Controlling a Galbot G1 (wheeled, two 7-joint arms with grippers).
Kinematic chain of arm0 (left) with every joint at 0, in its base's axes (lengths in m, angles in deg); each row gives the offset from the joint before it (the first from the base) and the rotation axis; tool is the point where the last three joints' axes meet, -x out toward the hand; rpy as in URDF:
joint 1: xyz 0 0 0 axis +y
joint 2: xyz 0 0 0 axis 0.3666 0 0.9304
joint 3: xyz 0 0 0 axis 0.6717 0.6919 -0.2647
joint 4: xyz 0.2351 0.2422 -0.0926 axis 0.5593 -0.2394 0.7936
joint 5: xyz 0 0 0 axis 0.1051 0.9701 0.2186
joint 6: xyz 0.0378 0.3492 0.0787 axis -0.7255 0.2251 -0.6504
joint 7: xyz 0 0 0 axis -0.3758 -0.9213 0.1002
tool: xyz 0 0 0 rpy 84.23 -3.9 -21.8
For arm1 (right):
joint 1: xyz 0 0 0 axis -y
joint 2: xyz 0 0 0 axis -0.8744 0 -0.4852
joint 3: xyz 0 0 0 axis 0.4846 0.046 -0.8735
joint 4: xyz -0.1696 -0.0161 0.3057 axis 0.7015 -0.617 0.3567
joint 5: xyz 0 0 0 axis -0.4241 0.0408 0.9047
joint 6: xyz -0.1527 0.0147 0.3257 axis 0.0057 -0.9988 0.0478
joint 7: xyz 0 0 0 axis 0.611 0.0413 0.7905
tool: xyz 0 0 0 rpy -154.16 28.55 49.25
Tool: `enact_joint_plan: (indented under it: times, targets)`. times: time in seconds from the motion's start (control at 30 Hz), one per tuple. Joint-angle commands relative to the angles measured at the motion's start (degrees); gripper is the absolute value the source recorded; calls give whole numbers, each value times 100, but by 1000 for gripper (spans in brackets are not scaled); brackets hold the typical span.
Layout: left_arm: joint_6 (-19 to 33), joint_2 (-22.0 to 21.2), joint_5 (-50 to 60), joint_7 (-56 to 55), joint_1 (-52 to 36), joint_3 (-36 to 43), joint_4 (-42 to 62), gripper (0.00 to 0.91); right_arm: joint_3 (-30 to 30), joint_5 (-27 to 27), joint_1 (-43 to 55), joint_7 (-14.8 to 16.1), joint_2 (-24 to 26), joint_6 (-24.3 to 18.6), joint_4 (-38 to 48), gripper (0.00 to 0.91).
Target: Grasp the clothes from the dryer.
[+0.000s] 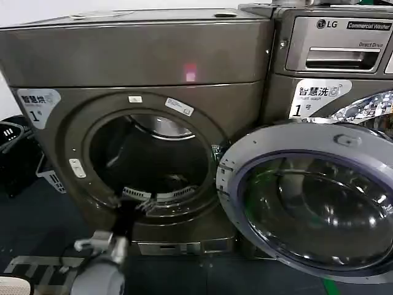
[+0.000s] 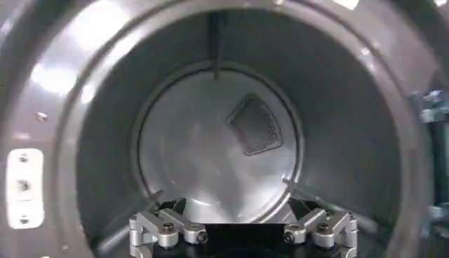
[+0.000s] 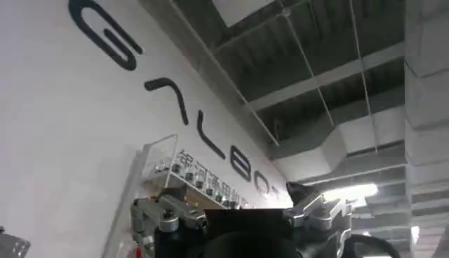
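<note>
The dryer (image 1: pixel 141 61) is the big bronze-grey machine facing me. Its round porthole (image 1: pixel 150 160) is open and its glass door (image 1: pixel 307 196) is swung out to the right. My left arm rises from the bottom of the head view, and the left gripper (image 1: pixel 129 212) is at the porthole's lower rim. In the left wrist view that gripper (image 2: pixel 242 235) faces the drum's bare back wall (image 2: pixel 210 140) and a dark vent (image 2: pixel 254 125). The clothes are out of view. My right gripper (image 3: pixel 238 224) points up at a white wall and ceiling.
An LG machine (image 1: pixel 334 43) stands right of the dryer, partly behind the open door. Left of the dryer, a black basket (image 1: pixel 12 141) and a white basket (image 1: pixel 52 178) sit on the floor. Striped floor marking (image 1: pixel 37 270) lies at the bottom left.
</note>
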Motion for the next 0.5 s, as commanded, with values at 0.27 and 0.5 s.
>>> enact_joint_plan:
  times: [0.27, 0.5]
  targets:
    - [164, 709, 14, 269, -3363, 671, 3841, 907, -18, -26, -100, 0, -61, 74, -57, 907]
    - [314, 1652, -6, 1382, -4901, 2046, 5525, 907, 47, 34, -10, 38, -114, 72, -102, 907]
